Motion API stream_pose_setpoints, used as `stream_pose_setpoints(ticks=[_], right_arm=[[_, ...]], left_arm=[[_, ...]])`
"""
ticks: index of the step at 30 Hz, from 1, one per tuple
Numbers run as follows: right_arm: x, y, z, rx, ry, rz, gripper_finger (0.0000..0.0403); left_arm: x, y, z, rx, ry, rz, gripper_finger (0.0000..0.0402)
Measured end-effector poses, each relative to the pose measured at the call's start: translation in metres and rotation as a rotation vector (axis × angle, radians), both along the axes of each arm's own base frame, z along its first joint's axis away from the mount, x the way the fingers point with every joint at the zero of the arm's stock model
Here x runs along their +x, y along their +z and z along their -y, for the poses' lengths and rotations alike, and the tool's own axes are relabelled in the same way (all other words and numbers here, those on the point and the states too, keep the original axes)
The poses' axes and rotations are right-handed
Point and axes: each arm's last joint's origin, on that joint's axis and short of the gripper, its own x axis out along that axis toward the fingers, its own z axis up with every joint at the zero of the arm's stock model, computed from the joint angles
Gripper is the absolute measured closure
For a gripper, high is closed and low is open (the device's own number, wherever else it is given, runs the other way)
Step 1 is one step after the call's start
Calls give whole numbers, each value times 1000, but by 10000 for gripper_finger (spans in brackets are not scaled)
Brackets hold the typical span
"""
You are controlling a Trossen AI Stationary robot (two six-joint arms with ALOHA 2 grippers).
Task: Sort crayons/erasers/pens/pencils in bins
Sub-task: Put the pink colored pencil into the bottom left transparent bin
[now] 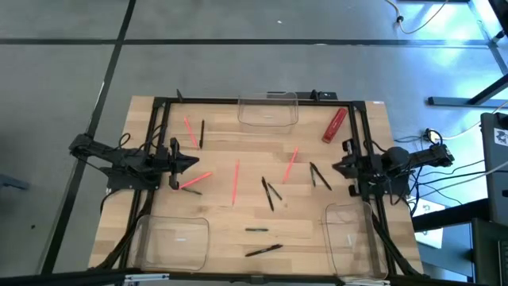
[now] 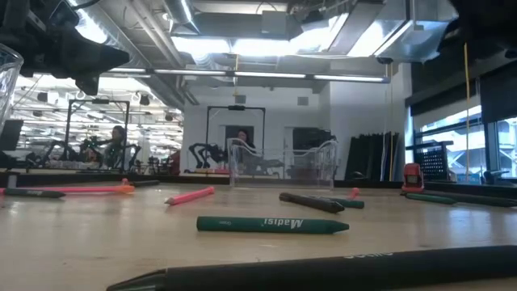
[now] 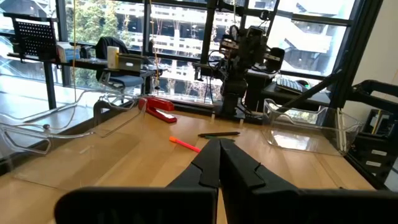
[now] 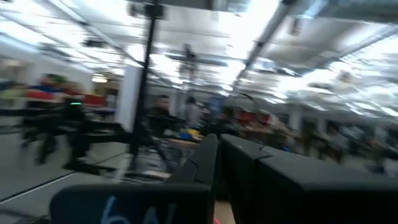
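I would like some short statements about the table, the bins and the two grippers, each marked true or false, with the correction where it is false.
1. All three bins hold no sticks. True: the far bin, the near left bin and the near right bin show nothing inside.
2. The red block lies inside the far bin. False: it lies on the table, to the right of that bin.
3. The left gripper is shut and holds nothing. True.
4. The right gripper is carrying a pink stick. False: nothing shows in it; it is shut at the table's right side.
5. A green crayon lies flat on the table. True.
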Motion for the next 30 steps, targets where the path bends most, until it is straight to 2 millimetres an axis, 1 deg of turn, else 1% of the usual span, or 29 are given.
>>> stream_pose_setpoints(ticks=[3,10,15,17,19,20,22,26,27,30], right_arm=[[0,0,1,23,-24,-5,379],[0,1,1,-39,-63,9,379],[-1,1,6,-42,-236,2,379],[-1,1,8,-34,-302,-12,379],[-1,1,9,-35,-348,-23,379],[-1,1,10,-38,-367,-27,379],[-1,0,11,-31,-402,-34,379],[-1,0,12,-38,-456,-47,379],[-1,0,12,-46,-465,-50,379],[-1,0,13,-44,-486,-55,379]], left_arm=[[0,0,0,0,-1,0,401],[0,0,0,0,0,0,401],[0,0,0,4,0,-1,401],[0,0,0,76,8,-15,401],[0,2,-1,194,40,-22,401],[-1,6,-1,234,56,1,401],[-4,20,-2,293,79,44,401],[-17,60,-7,334,118,81,401],[-21,71,-8,337,118,76,401],[-27,96,-11,360,112,11,401]])
